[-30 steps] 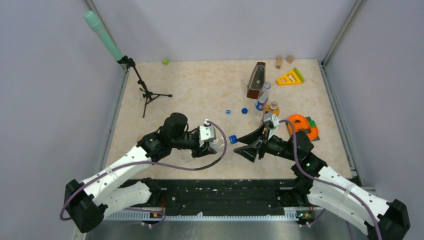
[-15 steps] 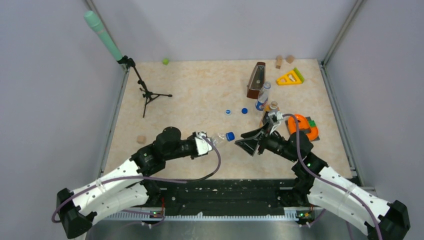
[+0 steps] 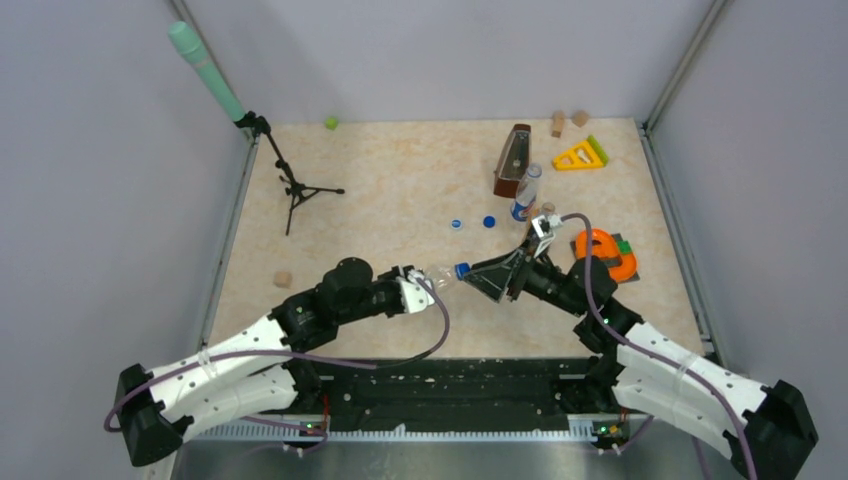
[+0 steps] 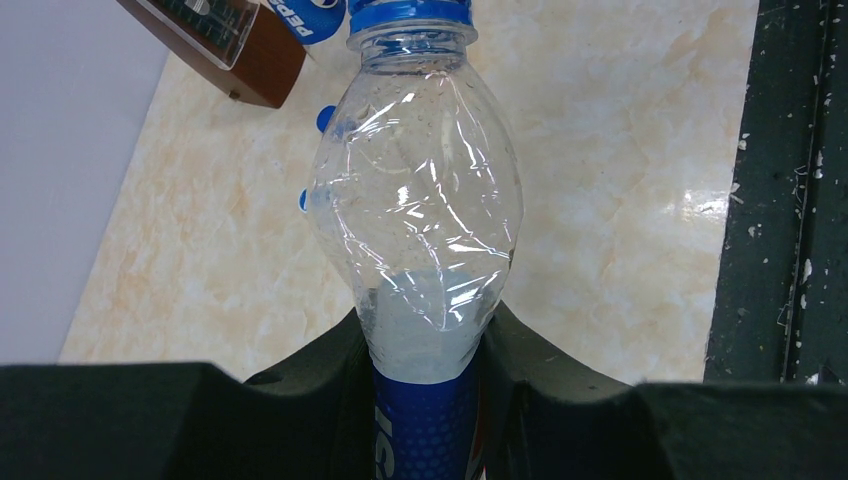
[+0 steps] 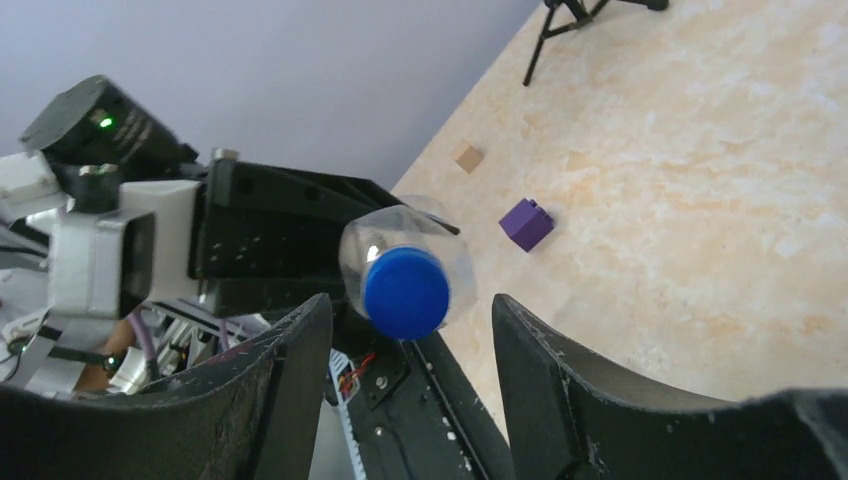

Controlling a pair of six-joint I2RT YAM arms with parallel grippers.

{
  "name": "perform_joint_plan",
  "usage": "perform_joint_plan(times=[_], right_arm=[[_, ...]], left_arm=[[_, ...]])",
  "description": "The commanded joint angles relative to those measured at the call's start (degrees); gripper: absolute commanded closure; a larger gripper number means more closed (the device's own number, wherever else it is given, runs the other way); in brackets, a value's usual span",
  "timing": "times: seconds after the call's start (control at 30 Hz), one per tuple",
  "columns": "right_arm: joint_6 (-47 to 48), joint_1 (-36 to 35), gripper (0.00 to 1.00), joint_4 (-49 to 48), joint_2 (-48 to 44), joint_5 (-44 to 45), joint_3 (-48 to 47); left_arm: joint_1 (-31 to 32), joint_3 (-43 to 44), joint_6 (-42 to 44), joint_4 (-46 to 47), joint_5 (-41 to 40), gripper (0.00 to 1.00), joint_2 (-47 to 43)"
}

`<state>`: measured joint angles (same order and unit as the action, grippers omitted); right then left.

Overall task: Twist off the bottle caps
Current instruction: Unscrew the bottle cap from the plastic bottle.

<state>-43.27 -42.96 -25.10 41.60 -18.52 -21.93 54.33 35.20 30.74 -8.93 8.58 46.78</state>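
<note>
My left gripper (image 4: 428, 330) is shut on the blue-labelled body of a clear plastic bottle (image 4: 415, 190), held lying sideways above the table with its neck pointing right. A dark blue bottle cap (image 5: 405, 292) sits on that neck. My right gripper (image 5: 410, 305) stands open and faces the cap, which is at the mouth of its fingers with a gap on each side. From above, the cap (image 3: 461, 269) lies between the left gripper (image 3: 418, 285) and the right gripper (image 3: 478, 277). Two loose caps lie farther back: a paler one (image 3: 456, 224) and a dark blue one (image 3: 489, 222).
An upright Pepsi bottle (image 3: 524, 195) and a brown wooden case (image 3: 512, 160) stand behind the right arm. An orange toy (image 3: 603, 252) lies to its right. A purple cube (image 5: 526, 223) and a small wooden block (image 3: 283, 279) lie at the left. A tripod (image 3: 295, 185) stands back left.
The right gripper has moved a little farther from the arm bases, up to the capped neck. The left arm has shifted and still holds the bottle.
</note>
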Motion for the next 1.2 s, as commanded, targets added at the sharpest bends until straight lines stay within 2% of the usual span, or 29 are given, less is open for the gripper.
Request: perform_joint_plan(times=[0.0, 0.17, 0.23, 0.43, 0.5, 0.63, 0.7, 0.8, 1.03, 1.17], right_arm=[[-1.78, 0.07, 0.42, 4.09, 3.22, 3.87, -5.25], [-4.25, 0.07, 0.43, -4.57, 5.07, 1.13, -2.99], [-4.54, 0.07, 0.44, -5.16, 5.38, 0.91, -2.96], [-3.49, 0.07, 0.62, -3.65, 5.67, 0.24, -3.44], [-2.65, 0.07, 0.62, -2.74, 5.7, -0.28, -3.88], [-1.62, 0.07, 0.54, -0.5, 5.58, -0.46, -4.53], [-1.38, 0.07, 0.53, -0.17, 5.34, -0.46, -4.6], [-1.36, 0.07, 0.61, -0.07, 5.08, -0.3, -4.57], [-0.49, 0.07, 0.89, -2.11, 4.97, -1.86, -4.03], [2.55, 0.03, 0.94, -3.93, 4.7, -5.94, -3.32]], left_arm=[[0.93, -0.67, 0.36, 4.01, -0.93, 1.0, -0.62], [1.13, -1.41, 0.62, 4.01, -0.82, 1.0, -0.67], [1.13, -1.46, 0.51, 3.88, -0.76, 1.0, -0.56], [1.22, -1.47, 0.54, 3.75, -0.71, 1.0, -0.48], [1.21, -1.42, 0.53, 3.66, -0.89, 1.0, -0.7], [1.22, -1.45, 0.25, 3.48, -0.63, 1.0, -1.38], [1.22, -1.48, 0.04, 3.49, -0.5, 1.0, -1.64], [1.2, -1.52, 0.05, 3.52, -0.71, 1.0, -1.91], [1.22, -1.32, -0.14, 3.31, -0.33, 1.0, -1.75], [1.11, 0.5, -6.05, 1.77, 0.45, 1.0, -1.07]])
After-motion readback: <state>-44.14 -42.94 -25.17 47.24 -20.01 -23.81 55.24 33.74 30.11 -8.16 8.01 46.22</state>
